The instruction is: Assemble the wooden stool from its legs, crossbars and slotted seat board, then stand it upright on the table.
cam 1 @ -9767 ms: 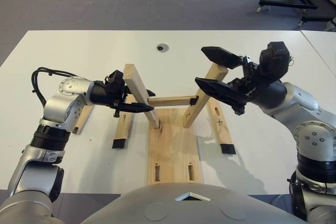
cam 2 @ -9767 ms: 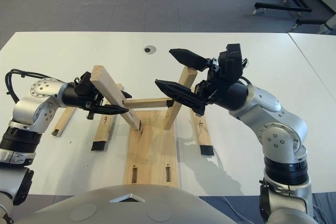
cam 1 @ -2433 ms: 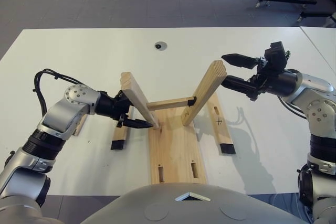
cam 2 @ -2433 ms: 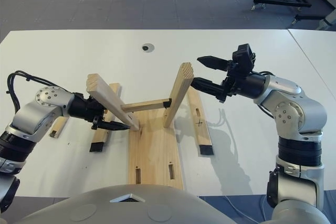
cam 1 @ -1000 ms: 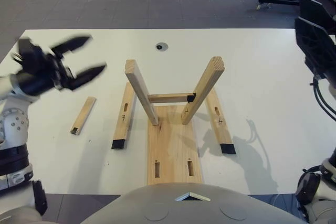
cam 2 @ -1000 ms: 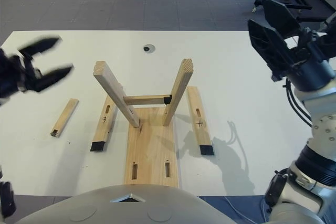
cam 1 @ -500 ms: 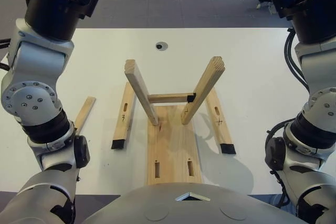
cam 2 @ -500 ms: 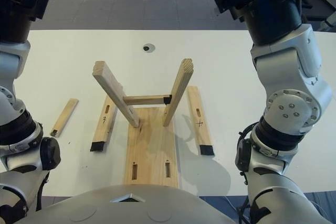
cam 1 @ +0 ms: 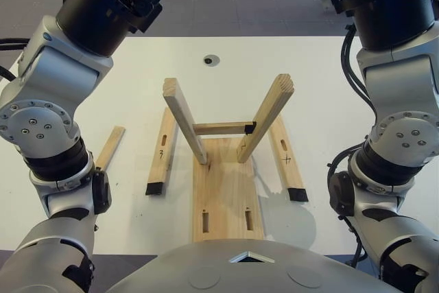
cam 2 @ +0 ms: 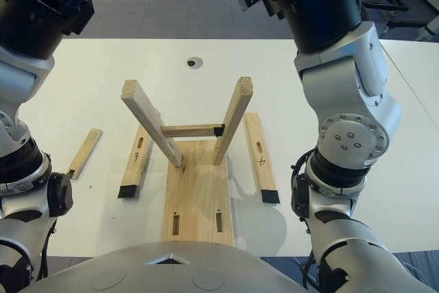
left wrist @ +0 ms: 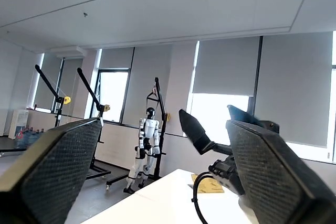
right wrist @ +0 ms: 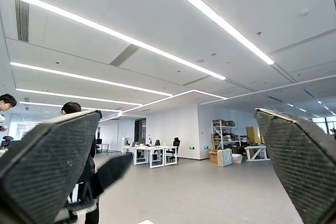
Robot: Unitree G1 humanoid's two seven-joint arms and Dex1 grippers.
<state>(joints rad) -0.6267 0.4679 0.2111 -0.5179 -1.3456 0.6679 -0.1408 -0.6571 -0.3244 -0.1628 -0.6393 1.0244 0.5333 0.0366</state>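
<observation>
White table point(cam 1: 329, 66) below, and both arms are held high above it. The left gripper point(left wrist: 164, 124) and right gripper point(right wrist: 178, 114) each have fingers spread wide, gripping nothing, likely parked clear of the work. A pale wooden slotted seat board point(cam 1: 226, 204) lies flat at centre. At its twelve o'clock end two standing legs point(cam 1: 184, 120) point(cam 1: 266, 118) lean outward from their slots, bridged by a thin crossbar point(cam 1: 219, 128). Two black-tipped loose legs point(cam 1: 162, 149) point(cam 1: 285, 159) lie flat at nine and three o'clock — waiting on the near slots, I'd say. A short spare crossbar point(cam 1: 110, 149) rests farther out at nine.

Robotics lab: humanoid point(left wrist: 148, 141) on stand, office desks point(right wrist: 150, 156), ceiling strip lights point(right wrist: 212, 18).
</observation>
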